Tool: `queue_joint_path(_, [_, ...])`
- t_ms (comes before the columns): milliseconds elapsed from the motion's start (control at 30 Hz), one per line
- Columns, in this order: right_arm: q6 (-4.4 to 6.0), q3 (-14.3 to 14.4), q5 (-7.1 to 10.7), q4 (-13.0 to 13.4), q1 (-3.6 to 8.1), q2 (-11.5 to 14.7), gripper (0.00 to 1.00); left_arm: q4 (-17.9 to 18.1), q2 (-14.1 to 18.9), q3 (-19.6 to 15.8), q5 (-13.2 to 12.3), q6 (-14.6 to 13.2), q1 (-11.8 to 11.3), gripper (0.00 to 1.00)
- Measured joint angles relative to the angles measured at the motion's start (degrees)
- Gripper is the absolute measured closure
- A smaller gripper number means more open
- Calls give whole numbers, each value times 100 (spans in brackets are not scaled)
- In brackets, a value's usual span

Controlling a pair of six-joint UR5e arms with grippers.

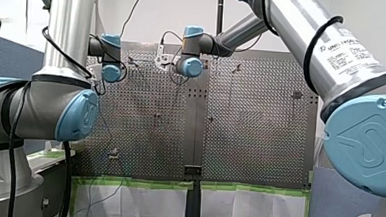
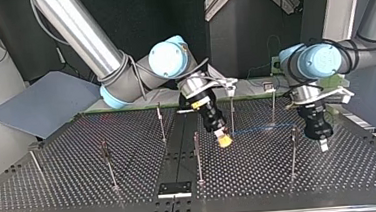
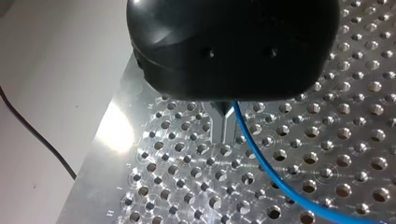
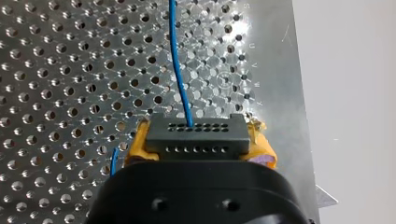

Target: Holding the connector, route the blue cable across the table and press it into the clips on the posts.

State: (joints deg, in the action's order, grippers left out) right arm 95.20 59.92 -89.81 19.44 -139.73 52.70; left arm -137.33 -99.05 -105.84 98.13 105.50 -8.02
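Two right fingers (image 4: pixel 137 143) clamp the connector (image 4: pixel 196 136); blue cable (image 4: pixel 179 79) attached.

cable (image 4: pixel 180 70) blue | connector (image 4: pixel 195 127) dark grey, rows of tiny holes | right claw (image 4: pixel 198 142) black, pads (image 4: pixel 137 143) yellow | left claw (image 3: pixel 224 135) black, fingers (image 3: pixel 217 126) shiny grey | counter (image 3: pixel 327 140) silver, dotted with round holes | tape (image 1: pixel 142 182) on counter's edge green

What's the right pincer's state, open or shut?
Shut: right pincer clamps the connector between yellow pads; cable exits ahead.
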Motion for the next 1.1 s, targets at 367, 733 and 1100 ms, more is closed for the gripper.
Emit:
queue_joint_path(367, [42,-173,-10,-77,139,0,100,87,-122,3,-142,144,-107,100])
queue_joint_path(733, [45,-419,-11,-255,146,0,100,78,-169,-3,-144,252,-118,100])
queue_joint_path(1100, [41,-414,-83,-393,65,-45,100,-189,-170,-21,155,540,-95,47])
